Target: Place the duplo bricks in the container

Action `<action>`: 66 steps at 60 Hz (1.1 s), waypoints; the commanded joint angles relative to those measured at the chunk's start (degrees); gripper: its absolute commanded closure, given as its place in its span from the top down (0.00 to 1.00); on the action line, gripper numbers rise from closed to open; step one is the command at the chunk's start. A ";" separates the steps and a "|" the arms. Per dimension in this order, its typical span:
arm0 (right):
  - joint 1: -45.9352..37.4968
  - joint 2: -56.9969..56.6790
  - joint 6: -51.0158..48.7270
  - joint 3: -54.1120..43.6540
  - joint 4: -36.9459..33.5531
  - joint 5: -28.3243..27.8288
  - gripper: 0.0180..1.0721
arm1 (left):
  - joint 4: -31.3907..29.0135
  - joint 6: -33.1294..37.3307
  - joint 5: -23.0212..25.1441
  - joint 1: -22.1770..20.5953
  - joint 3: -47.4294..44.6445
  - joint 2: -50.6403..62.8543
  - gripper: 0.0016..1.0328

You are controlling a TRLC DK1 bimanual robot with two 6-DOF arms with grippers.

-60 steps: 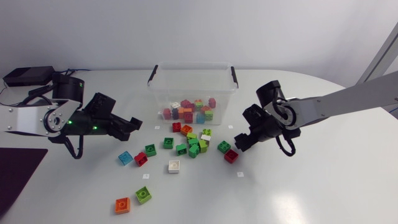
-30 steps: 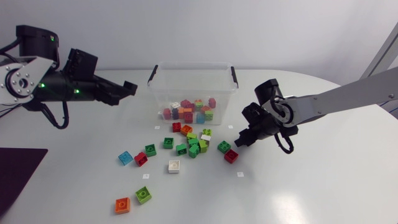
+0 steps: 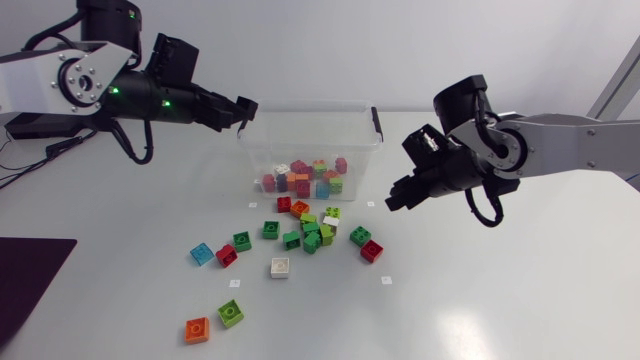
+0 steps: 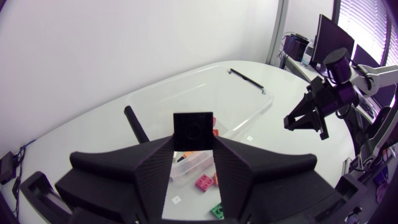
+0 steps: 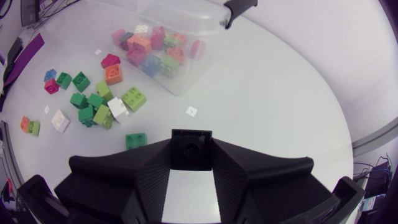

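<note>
A clear plastic container (image 3: 300,140) with black handles stands at the table's back middle, holding several coloured bricks (image 3: 305,178). My left gripper (image 3: 240,108) hovers at its left rim, empty; the container (image 4: 249,102) lies just ahead of it. To the right of the container my right gripper (image 3: 395,195) hangs above the table, empty too. In front of the container lie loose bricks: a green cluster (image 3: 312,235), a red one (image 3: 371,250), a white one (image 3: 280,267) and a blue one (image 3: 201,254).
An orange brick (image 3: 197,329) and a green brick (image 3: 231,314) sit apart near the front left. A dark mat (image 3: 25,275) covers the table's left edge. In the right wrist view a green brick (image 5: 135,140) lies just ahead of the fingers.
My left arm has swung up and to the right, from the table's left to the container's left rim. My right gripper has shut and lifted away from the red and green bricks.
</note>
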 commanded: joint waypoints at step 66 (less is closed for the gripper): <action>9.32 16.48 6.31 36.74 -6.26 0.07 0.22 | -12.45 -2.46 -4.38 -2.77 21.95 10.64 0.95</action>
